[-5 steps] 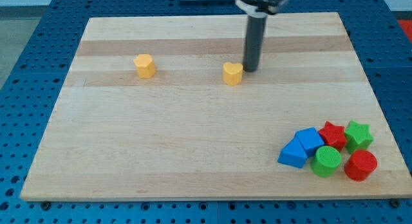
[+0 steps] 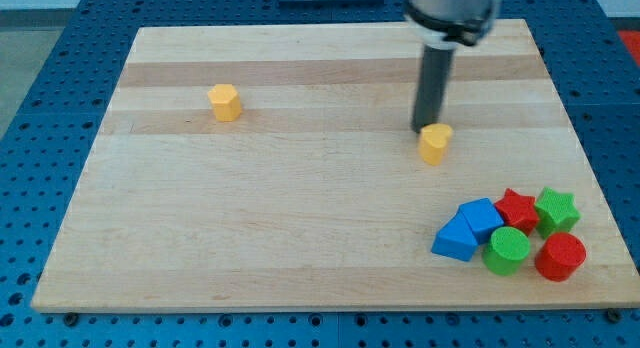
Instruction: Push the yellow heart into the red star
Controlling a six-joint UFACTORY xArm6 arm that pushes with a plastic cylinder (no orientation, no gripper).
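Note:
The yellow heart (image 2: 434, 144) lies on the wooden board (image 2: 300, 228), right of centre. My tip (image 2: 425, 129) touches its upper left side, just above it in the view. The red star (image 2: 517, 208) sits in a cluster of blocks at the view's lower right, below and to the right of the heart, with a gap between them.
Around the red star lie a blue cube (image 2: 482, 219), a blue wedge-shaped block (image 2: 456, 238), a green cylinder (image 2: 507, 250), a red cylinder (image 2: 560, 256) and a green star (image 2: 556, 208). A yellow hexagonal block (image 2: 225, 102) stands at the upper left.
My tip has moved right and down the view, and the yellow heart has slid with it toward the cluster at the lower right. The other blocks have not moved.

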